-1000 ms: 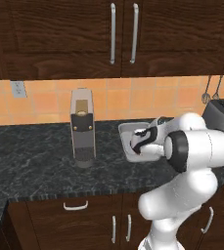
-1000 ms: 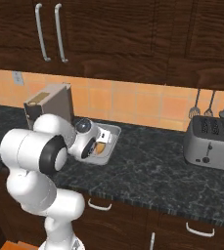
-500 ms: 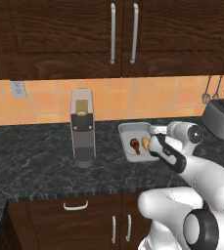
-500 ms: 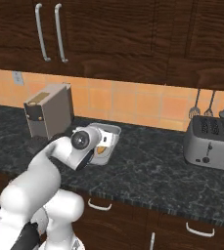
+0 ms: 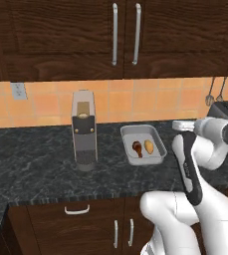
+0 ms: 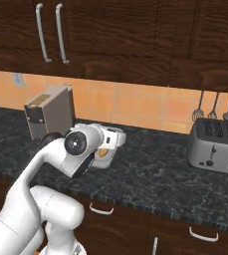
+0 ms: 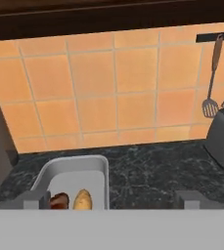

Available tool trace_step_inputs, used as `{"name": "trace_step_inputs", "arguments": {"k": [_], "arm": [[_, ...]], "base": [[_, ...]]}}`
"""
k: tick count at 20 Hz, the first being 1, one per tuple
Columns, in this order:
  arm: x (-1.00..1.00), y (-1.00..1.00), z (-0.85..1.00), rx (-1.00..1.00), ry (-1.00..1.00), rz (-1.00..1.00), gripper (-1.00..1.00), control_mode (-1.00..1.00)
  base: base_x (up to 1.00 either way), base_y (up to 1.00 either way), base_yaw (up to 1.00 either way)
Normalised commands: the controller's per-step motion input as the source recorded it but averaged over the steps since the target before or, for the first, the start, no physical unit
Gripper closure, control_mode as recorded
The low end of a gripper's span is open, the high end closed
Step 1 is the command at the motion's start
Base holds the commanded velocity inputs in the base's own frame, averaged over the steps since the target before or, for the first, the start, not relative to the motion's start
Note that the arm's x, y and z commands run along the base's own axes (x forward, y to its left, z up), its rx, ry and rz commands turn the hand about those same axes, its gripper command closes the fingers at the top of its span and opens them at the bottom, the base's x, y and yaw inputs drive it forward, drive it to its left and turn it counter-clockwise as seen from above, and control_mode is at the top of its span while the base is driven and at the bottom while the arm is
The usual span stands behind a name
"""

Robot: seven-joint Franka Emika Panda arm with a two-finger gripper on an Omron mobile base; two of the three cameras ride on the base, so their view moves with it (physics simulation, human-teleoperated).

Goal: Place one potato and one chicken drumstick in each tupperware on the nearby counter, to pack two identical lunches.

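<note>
Dark wooden cupboards hang over an orange tiled wall, and below them runs the counter [image 5: 36, 169], black marbled stone above brown drawers with curved silver handles.

In the left base view a tall grey coffee machine [image 5: 84, 130] stands left of centre, upright on the stone. Just to its right, a little apart, sits one tupperware [image 5: 157, 138], a pale shallow tray with rounded corners. Inside it lie two pieces side by side: a dark red-brown chicken drumstick [image 5: 137, 148] on the left and a yellow-orange potato [image 5: 149, 146] on the right, close together, perhaps touching.

The white arm rises from the lower right of that view and bends over the counter to the right of the tray. Its gripper [image 5: 183, 124] points toward the tiled wall, right of the tray and above the counter, well clear of the food.

In the hand view the two finger tips [image 7: 35, 199] stand far apart at the bottom of the frame, spread about as wide as they go, with nothing between them. The tray [image 7: 72, 167] shows at the lower left there, with the drumstick [image 7: 59, 200] and the potato [image 7: 82, 199] in it, near the left finger tip.

In the right base view a silver four-slot toaster [image 6: 218, 145] stands at the right on the counter, and kitchen utensils [image 6: 214, 107] hang on the tiles above it. The arm's wrist covers most of the tray there; a bit of the potato [image 6: 103, 153] peeps out.
</note>
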Motion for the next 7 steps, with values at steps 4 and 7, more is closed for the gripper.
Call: {"name": "trace_step_inputs", "arguments": {"k": [4,7], "arm": [[-0.46,-0.33,0.51,0.06,-0.03,0.0,-1.0,-1.0],[-0.41,-0.5,0.0,0.23,-0.14,0.0,-1.0,-1.0]], "base": [[0.0,0.0,0.0],[0.0,0.0,0.0]]}}
